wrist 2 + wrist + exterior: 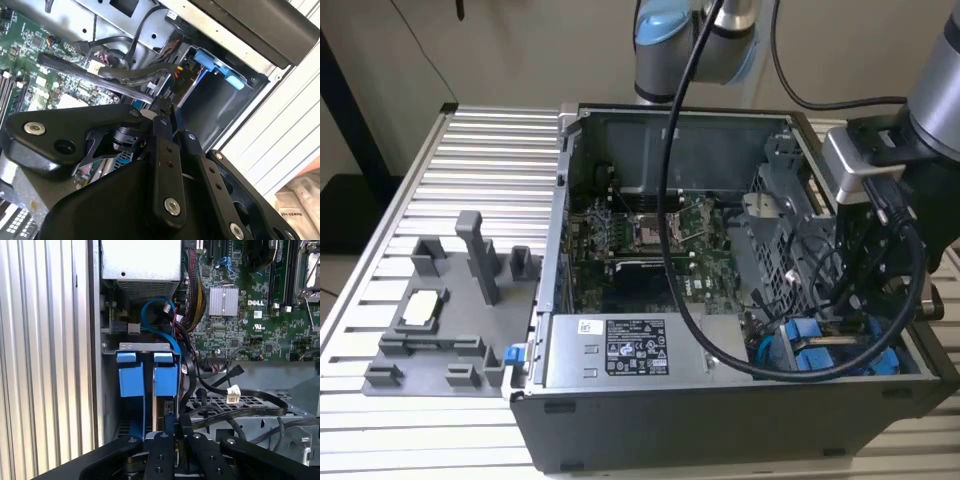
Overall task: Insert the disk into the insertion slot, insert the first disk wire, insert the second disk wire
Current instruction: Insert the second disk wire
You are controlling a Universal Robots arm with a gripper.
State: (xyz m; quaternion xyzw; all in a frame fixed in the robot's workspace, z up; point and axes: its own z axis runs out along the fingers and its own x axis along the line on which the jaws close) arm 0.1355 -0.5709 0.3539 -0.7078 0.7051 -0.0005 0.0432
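Disk point(164, 381) sits on edge in the slot point(145, 346), at the case's corner; its long axis runs straight from my gripper point(172, 432), whose fingers are together on a wire point(235, 412).

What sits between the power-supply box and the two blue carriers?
A blue cable loops there, between power-supply box and blue carriers, in the first wrist view.
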